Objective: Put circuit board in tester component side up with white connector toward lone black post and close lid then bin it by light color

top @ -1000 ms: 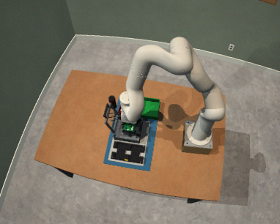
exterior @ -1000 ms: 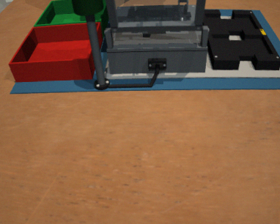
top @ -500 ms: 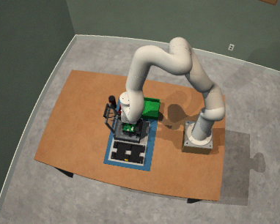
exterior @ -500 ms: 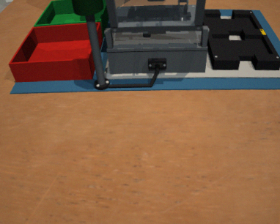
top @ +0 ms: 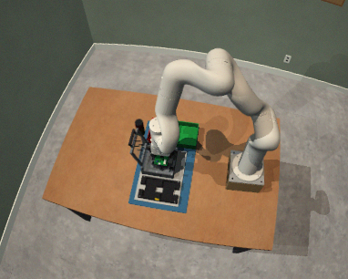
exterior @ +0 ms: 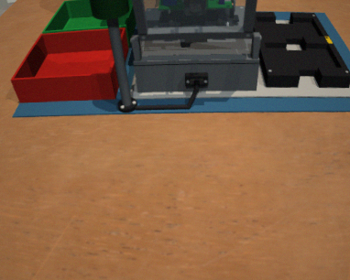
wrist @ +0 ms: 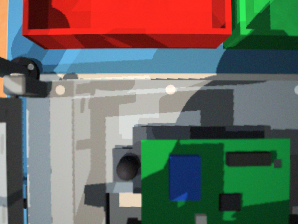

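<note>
The circuit board (top: 160, 161) (exterior: 224, 5) (wrist: 212, 172) is over the grey tester (top: 157, 172) (exterior: 162, 75) (wrist: 60, 150), component side up, about level. Its blue part and black chips show. My gripper (top: 161, 158) is above the tester, shut on the board; its fingertips are hidden by the arm and outside the wrist view. A black round post (wrist: 127, 167) stands just left of the board in the wrist view. Whether the board touches the tester, and its pins, cannot be made out. The clear lid (top: 136, 146) (exterior: 148, 23) stands open. The signal light (exterior: 109, 6) looks dark.
A red bin (exterior: 68, 87) (wrist: 125, 40) and a green bin (top: 189, 134) (wrist: 265, 40) stand beside the tester. The black tray (top: 158, 182) (exterior: 281, 61), on the other side, holds no board. The signal pole (exterior: 118, 64) stands near the lid's hinge side.
</note>
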Available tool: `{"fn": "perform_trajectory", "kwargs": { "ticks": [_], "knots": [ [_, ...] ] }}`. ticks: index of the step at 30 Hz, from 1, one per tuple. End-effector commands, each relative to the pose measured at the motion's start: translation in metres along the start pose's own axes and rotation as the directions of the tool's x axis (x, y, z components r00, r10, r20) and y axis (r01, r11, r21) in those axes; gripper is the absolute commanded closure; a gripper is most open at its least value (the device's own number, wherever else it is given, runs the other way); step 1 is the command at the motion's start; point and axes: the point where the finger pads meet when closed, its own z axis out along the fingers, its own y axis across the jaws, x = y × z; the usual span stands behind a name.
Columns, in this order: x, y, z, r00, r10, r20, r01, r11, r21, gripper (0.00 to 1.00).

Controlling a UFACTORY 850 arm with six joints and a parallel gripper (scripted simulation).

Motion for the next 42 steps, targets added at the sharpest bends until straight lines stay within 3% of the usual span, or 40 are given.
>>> {"fn": "perform_trajectory", "kwargs": {
  "ticks": [1,14,42],
  "knots": [
    [0.000,-0.001,0.007,1.000,0.000,-0.001,0.000,1.000,0.003,0.21],
    [0.000,-0.001,0.018,1.000,0.000,-0.001,0.000,1.000,0.003,0.21],
    [0.000,-0.001,0.019,1.000,0.000,-0.001,0.000,1.000,0.003,0.21]
  ]
}}
